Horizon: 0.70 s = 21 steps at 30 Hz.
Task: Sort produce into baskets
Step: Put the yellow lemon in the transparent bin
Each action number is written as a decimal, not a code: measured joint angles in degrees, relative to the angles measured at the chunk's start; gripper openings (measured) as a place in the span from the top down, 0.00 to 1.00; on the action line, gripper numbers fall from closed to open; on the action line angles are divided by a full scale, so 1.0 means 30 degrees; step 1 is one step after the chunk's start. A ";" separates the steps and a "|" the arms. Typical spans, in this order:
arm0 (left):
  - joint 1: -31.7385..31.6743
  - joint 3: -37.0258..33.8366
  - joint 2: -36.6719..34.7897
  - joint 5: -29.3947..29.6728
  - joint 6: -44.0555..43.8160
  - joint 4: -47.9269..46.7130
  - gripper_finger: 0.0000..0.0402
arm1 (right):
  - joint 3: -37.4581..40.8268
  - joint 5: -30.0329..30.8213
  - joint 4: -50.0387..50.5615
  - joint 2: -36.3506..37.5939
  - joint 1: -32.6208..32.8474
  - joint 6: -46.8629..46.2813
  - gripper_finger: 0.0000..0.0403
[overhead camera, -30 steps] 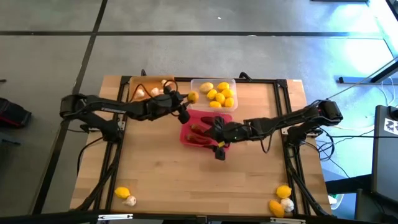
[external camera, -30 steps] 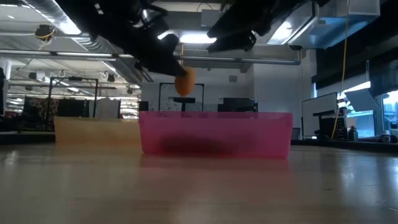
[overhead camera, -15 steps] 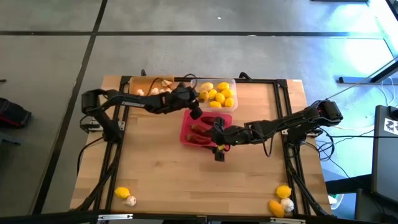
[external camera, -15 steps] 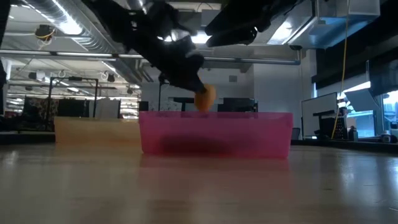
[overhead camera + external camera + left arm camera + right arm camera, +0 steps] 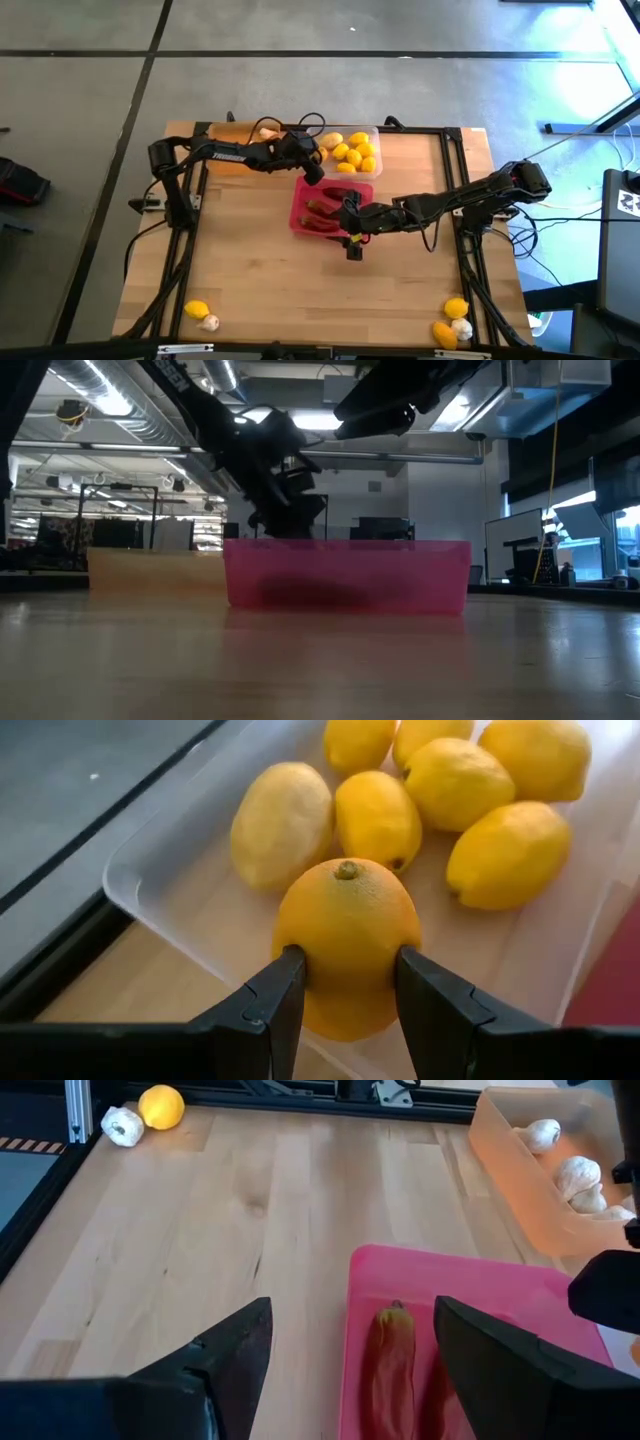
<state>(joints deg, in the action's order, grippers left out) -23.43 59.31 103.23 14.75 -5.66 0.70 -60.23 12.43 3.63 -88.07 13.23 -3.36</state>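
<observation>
Pale wooden worktop [image 5: 260, 280] with a black frame, standing on a grey floor [image 5: 300, 90] crossed by dark seams. Across the table at surface level the room behind is a big hall with ceiling ducts, strip lights and windows on one side.

The left gripper [image 5: 345, 985] is at the near corner of the clear rectangular plastic tray [image 5: 372, 130], its fingers [image 5: 275, 1000] clamped on both sides of a round orange, which hangs over the tray's edge. Inside lie yellow lemons [image 5: 352, 152].

The right gripper [image 5: 345, 1355] hovers over the edge of the pink-red rectangular plastic tray [image 5: 300, 200], fingers spread wide with nothing between them; long dark red chili peppers [image 5: 322, 212] lie in that tray below. The translucent orange tray [image 5: 520, 1180] just beside holds white garlic bulbs [image 5: 578, 1177].

At the worktop's front, a lemon and a garlic bulb [image 5: 209, 322] sit near one corner, with more pieces near the opposite corner.
</observation>
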 joint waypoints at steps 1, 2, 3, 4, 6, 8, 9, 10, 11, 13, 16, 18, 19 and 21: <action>-0.0005 0.0000 0.0033 -0.0019 -0.0072 -0.0066 0.66 | 0.0000 0.0000 -0.0001 0.0000 0.0000 0.0000 0.33; -0.0012 0.0000 0.0051 -0.0016 -0.0087 -0.0054 0.66 | 0.0000 0.0000 -0.0012 0.0000 0.0000 -0.0015 0.33; -0.0009 0.0000 0.0054 -0.0018 -0.0083 -0.0061 0.66 | 0.0000 0.0000 -0.0005 0.0000 0.0000 -0.0015 0.33; -0.0005 0.0000 0.0054 -0.0023 -0.0068 -0.0051 0.66 | 0.0000 0.0001 -0.0012 0.0000 0.0000 -0.0015 0.33; -0.0003 0.0000 0.0054 -0.0022 -0.0010 -0.0053 0.66 | 0.0000 0.0007 -0.0012 0.0000 0.0000 -0.0015 0.33; 0.0003 0.0000 0.0054 -0.0023 -0.0023 -0.0082 0.66 | 0.0000 0.0001 -0.0013 0.0000 0.0000 -0.0015 0.33; 0.0003 0.0000 0.0054 -0.0023 -0.0083 -0.0122 0.66 | 0.0000 0.0000 -0.0019 0.0000 0.0000 -0.0015 0.33; 0.0003 0.0000 0.0054 -0.0019 -0.0133 -0.0160 0.66 | 0.0000 0.0002 -0.0019 0.0000 0.0000 -0.0015 0.33; 0.0003 0.0000 0.0054 -0.0019 -0.0141 -0.0156 0.66 | 0.0000 0.0007 -0.0019 0.0000 0.0000 -0.0015 0.33; 0.0003 0.0000 0.0054 -0.0021 -0.0134 -0.0156 0.66 | 0.0000 0.0002 -0.0012 0.0000 0.0000 -0.0012 0.33; 0.0003 0.0000 0.0054 -0.0016 -0.0134 -0.0170 0.65 | 0.0000 0.0000 -0.0019 0.0000 0.0000 -0.0008 0.33; 0.0003 -0.0007 0.0054 -0.0022 -0.0049 -0.0163 0.64 | 0.0000 0.0000 -0.0019 0.0000 0.0000 -0.0010 0.33; 0.0003 -0.0007 0.0054 -0.0022 0.0127 -0.0163 0.63 | 0.0000 0.0002 -0.0019 0.0000 0.0000 -0.0009 0.33; 0.0003 -0.0007 0.0054 -0.0016 0.0311 -0.0170 0.60 | 0.0000 0.0000 -0.0019 0.0000 0.0000 -0.0009 0.33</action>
<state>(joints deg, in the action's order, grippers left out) -23.42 59.29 103.39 14.70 -4.73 0.19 -60.23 12.43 3.57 -88.07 13.23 -3.38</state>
